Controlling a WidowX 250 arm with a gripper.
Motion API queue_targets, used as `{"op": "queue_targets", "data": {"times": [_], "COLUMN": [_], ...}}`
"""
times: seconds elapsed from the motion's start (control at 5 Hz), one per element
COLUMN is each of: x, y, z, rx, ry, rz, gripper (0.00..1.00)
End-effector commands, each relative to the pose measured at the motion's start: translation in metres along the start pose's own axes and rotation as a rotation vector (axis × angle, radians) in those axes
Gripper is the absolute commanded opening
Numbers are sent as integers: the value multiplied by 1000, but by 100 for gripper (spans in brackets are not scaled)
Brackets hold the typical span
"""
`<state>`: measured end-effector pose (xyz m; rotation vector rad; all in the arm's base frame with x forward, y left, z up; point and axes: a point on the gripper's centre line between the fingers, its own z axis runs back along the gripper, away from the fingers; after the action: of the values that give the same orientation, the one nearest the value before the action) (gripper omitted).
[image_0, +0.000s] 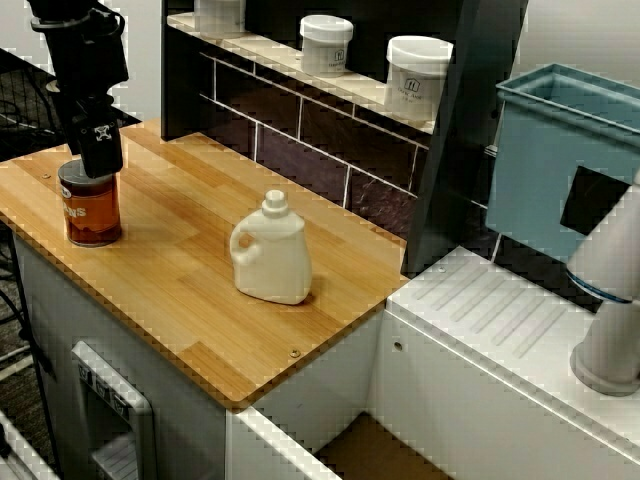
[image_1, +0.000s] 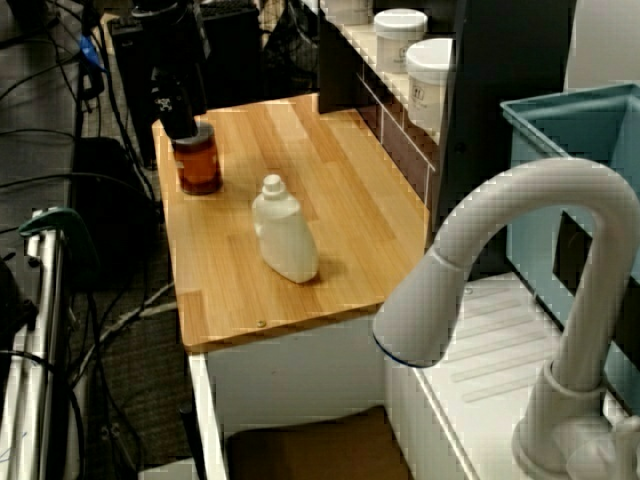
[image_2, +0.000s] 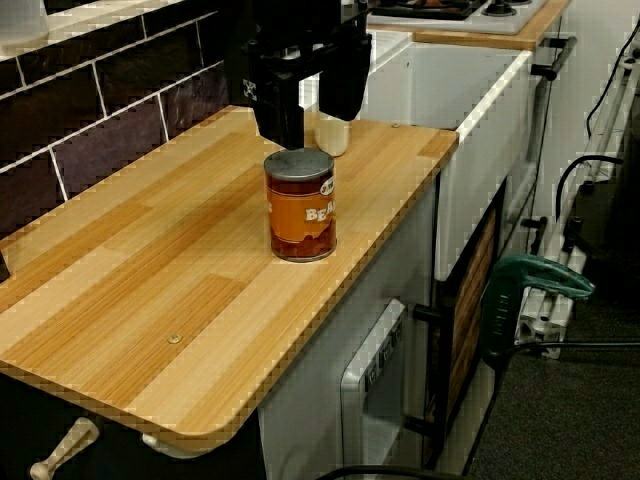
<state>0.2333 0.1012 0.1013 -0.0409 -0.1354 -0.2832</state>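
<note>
An orange-labelled tin can (image_0: 92, 205) (image_1: 198, 165) (image_2: 300, 205) stands upright near the left end of the wooden counter (image_0: 180, 290). My black gripper (image_0: 100, 165) (image_1: 182, 130) (image_2: 312, 125) hangs right over the can's lid. In the view from the counter's end its two fingers (image_2: 281, 110) stand apart, open, with nothing between them, their tips just above the lid. A white detergent bottle (image_0: 270, 250) (image_1: 283, 235) stands upright mid-counter, well apart from the can. In the view from the counter's end the bottle (image_2: 334, 138) is partly hidden behind the gripper.
A pale shelf over the tiled back wall carries white jars (image_0: 325, 45) (image_0: 417, 75). To the right are a white ribbed drainboard (image_0: 500, 310), a white faucet (image_1: 520, 270) and a teal bin (image_0: 560, 150). The counter's front edge (image_2: 330, 330) drops to a white cabinet.
</note>
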Motion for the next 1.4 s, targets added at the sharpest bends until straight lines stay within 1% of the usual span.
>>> {"op": "queue_targets", "data": {"times": [0.0,0.2,0.4,0.8,1.0,1.2], "x": [-5,-12,-18,-29,-33,-36], "y": [18,19,18,20,25,23], "z": [23,23,21,16,12,7], "rx": [93,118,99,73,65,50], "ry": [-13,19,51,98,147,185], "rz": [138,172,169,157,151,134], "gripper": [100,100,100,100,100,100]}}
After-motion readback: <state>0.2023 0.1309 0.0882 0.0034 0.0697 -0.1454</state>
